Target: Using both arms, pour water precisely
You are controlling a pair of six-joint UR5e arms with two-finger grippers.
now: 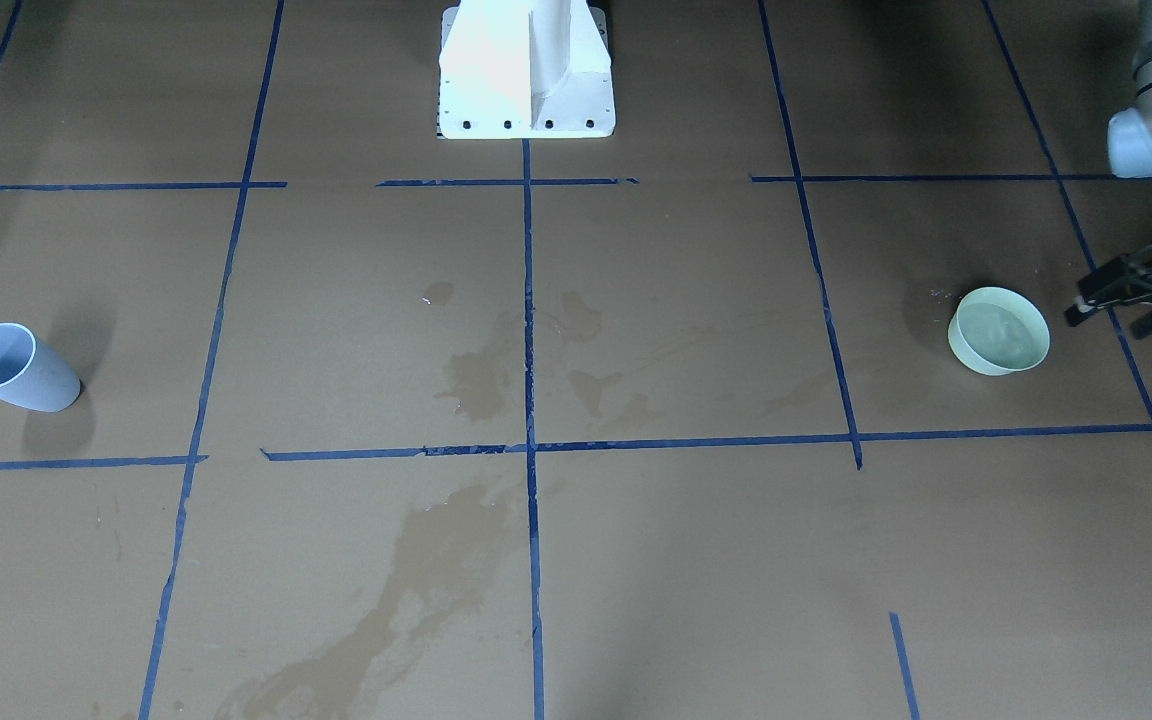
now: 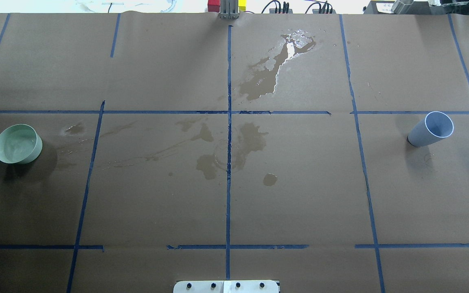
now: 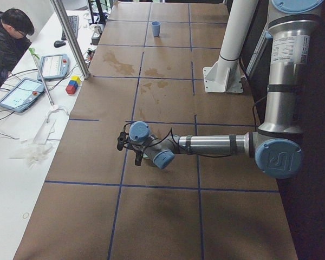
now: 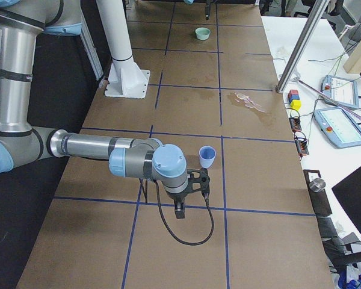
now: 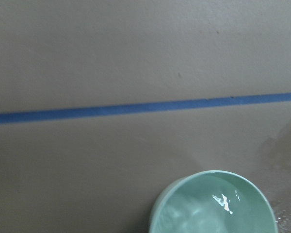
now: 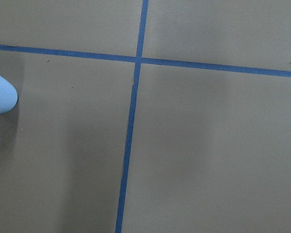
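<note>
Sitting in the bowl (image 1: pixel 976 356), far left: the water (image 1: pixel 1002 328). Cup (image 1: pixel 18 368) far right, seemingly empty. Left gripper (image 1: pixel 1102 316) beside bowl, right gripper (image 4: pixel 202 184) near cup, both empty-handed, jaws wide open. Pour likely done; spills (image 2: pixel 259 81) about.

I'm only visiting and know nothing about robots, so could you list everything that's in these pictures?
bowl: one, mint green, at the table's left end
water: a little, clear, in the bowl
cup: one, pale blue, upright at the table's right end
wet patches: several, dark, at mid-table and on the far side
tape lines: many, blue, forming a grid on the brown paper
pedestal: one, white, at the robot's edge of the table
tablets: two, grey, on the white bench
blocks: a few, red, yellow and blue, at the bench's edge
person: one, dark jacket, at the bench
left arm: grey with pale blue joints, near the bowl
right arm: same colours, near the cup
left claw: black, beside the bowl
right claw: black, beside the cup
</note>
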